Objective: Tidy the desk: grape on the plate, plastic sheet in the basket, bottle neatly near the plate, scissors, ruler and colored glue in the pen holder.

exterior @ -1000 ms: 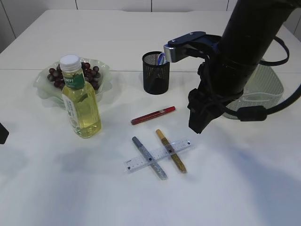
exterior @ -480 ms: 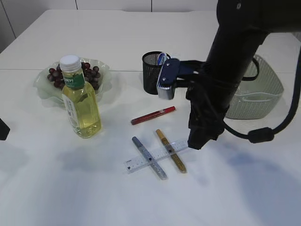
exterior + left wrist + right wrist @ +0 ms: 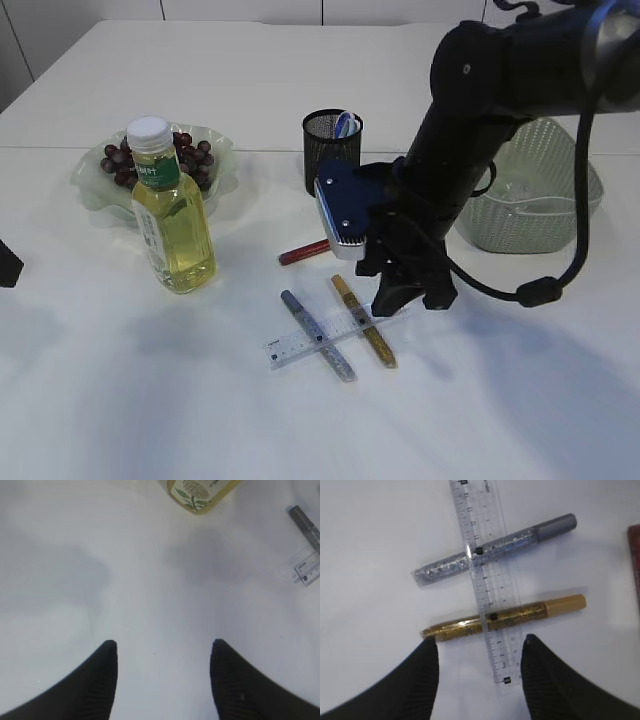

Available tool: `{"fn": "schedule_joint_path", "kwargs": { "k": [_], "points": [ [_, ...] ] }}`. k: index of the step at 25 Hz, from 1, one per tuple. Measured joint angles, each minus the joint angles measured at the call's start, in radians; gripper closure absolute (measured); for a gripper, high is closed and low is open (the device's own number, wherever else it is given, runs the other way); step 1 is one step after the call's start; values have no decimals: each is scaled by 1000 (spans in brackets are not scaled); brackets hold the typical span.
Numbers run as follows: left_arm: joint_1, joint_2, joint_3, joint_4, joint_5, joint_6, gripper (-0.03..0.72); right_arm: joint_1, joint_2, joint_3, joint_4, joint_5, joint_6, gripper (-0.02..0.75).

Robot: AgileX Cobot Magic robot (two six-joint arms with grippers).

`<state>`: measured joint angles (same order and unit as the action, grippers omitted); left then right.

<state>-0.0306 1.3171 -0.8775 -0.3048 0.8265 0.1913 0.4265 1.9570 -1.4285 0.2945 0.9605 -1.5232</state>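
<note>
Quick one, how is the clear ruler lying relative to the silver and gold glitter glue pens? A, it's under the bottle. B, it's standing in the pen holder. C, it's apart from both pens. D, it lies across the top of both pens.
D: in the right wrist view the clear ruler crosses over both the silver glue pen and the gold glue pen, with their bodies showing through it.

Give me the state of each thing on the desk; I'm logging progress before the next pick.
Bottle: upright, capped, beside the plate.
Grapes: on the plate.
Ruler: flat, lying across two glue pens.
Silver glue: flat, under ruler.
Gold glue: flat, under ruler.
Red glue: flat on desk.
Pen holder: upright, something blue inside.
Basket: upright.
Right gripper: open, over ruler's end.
Left gripper: open, empty.
</note>
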Motion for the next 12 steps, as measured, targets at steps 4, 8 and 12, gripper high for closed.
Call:
{"fn": "schedule_joint_path", "kwargs": {
  "k": [4,8,12],
  "points": [
    [0,0,0,0,-4,0,256,10,38,0,10,0,-38,315],
    [0,0,0,0,-4,0,256,26,87,-32,10,-2,-46,315],
    [0,0,0,0,-4,0,256,31,141,-113,17,7,-52,315]
  ]
}}
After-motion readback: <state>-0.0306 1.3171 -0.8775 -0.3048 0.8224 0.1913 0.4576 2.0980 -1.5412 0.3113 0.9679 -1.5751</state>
